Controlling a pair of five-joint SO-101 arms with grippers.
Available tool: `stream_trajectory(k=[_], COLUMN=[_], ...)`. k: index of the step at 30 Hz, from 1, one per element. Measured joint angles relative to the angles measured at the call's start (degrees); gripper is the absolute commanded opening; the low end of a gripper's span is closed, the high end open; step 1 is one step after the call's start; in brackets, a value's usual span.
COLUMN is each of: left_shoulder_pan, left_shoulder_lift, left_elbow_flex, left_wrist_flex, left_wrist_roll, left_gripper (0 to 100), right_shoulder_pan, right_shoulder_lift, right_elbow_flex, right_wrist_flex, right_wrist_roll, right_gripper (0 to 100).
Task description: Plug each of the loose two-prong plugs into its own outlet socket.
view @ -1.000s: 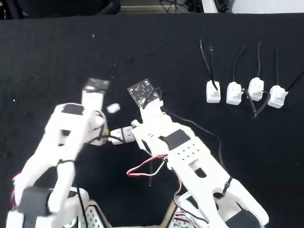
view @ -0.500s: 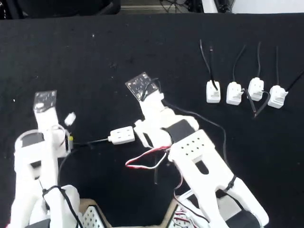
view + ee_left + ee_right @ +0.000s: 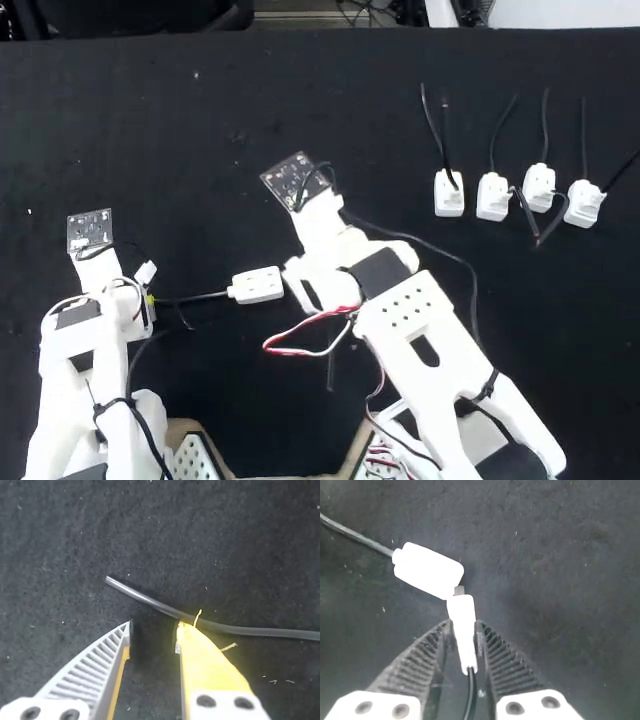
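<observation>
Robot arms (image 3: 75,345) (image 3: 405,320): two
Corded white blocks (image 3: 449,193) (image 3: 493,197) (image 3: 539,187) (image 3: 584,203), far right: four
Loose socket (image 3: 257,285), near centre: one
Plug (image 3: 462,625) beside it: one

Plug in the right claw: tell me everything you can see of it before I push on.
The plug is a small white plastic block, smooth and rounded, with a black cord leaving its rear end. The right claw is clamped on its two sides. Its front points at the white socket lying on the black cloth. A short bit of prong shows bare by the socket's corner, so it is not plugged in.
</observation>
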Motion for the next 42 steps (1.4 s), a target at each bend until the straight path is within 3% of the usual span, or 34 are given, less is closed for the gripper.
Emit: stream_trajectory(k=[4,13,26,35,42], left_shoulder_pan=[0.0,0.0,0.0,0.0,0.0], left_shoulder_lift=[0.0,0.0,0.0,0.0,0.0], left_elbow_flex=[0.0,0.0,0.0,0.0,0.0], left_wrist_flex=[0.0,0.0,-0.09,-0.09,-0.09], left_wrist_roll=[0.09,0.09,0.09,0.09,0.09], left_gripper=[16,16,16,16,16], right_shoulder_pan=[-0.18,-0.26,-3.69,-6.42,-6.51], right_shoulder_lift=[2.37,22.86,33.85,38.77,42.29], right_elbow_flex=[-4.57,-17.85,-33.58,-34.02,-38.68], right_wrist_flex=[3.52,13.01,17.58,17.58,24.35], right_wrist_roll=[0.0,-0.35,-23.56,-31.82,-32.53], right_gripper=[1.1,1.1,1.2,1.2,1.2])
